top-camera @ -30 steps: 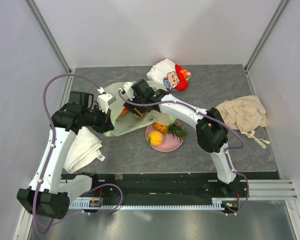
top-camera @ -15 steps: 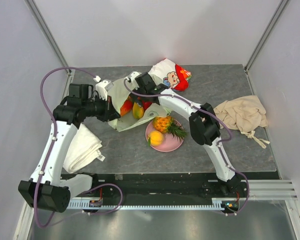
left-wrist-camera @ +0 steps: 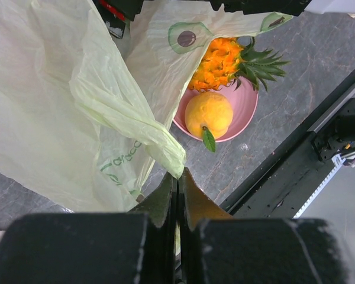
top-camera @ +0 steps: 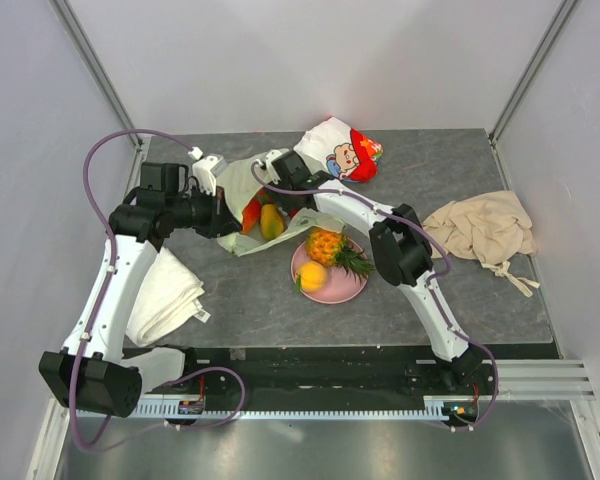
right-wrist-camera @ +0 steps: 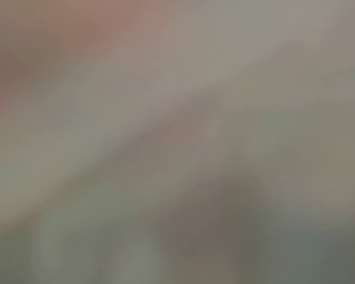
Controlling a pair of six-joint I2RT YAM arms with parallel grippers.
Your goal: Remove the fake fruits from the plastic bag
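Observation:
The pale-green plastic bag [top-camera: 232, 188] lies bunched at the back left of the table. My left gripper [top-camera: 228, 217] is shut on a fold of the plastic bag [left-wrist-camera: 59, 106], the left gripper [left-wrist-camera: 177, 175] pinching the film at its tips. A yellow-red mango [top-camera: 271, 221] and a red fruit [top-camera: 250, 213] lie at the bag's mouth. My right gripper [top-camera: 271, 188] reaches into the bag from above; its fingers are hidden and its wrist view is only blur. A pineapple [top-camera: 327, 245] [left-wrist-camera: 223, 62] and an orange fruit [top-camera: 311, 275] [left-wrist-camera: 208, 113] rest on the pink plate [top-camera: 348, 288] [left-wrist-camera: 247, 109].
A white-and-red cartoon pouch [top-camera: 340, 150] lies at the back, just behind my right arm. A beige cloth [top-camera: 485, 230] is at the right edge and a folded white towel [top-camera: 165, 295] at the left. A black rail [left-wrist-camera: 319, 154] runs along the near edge.
The bag has been drawn back and slightly to the right with my left gripper. The mango and red fruit have come into view at its mouth. My right gripper shifted further back.

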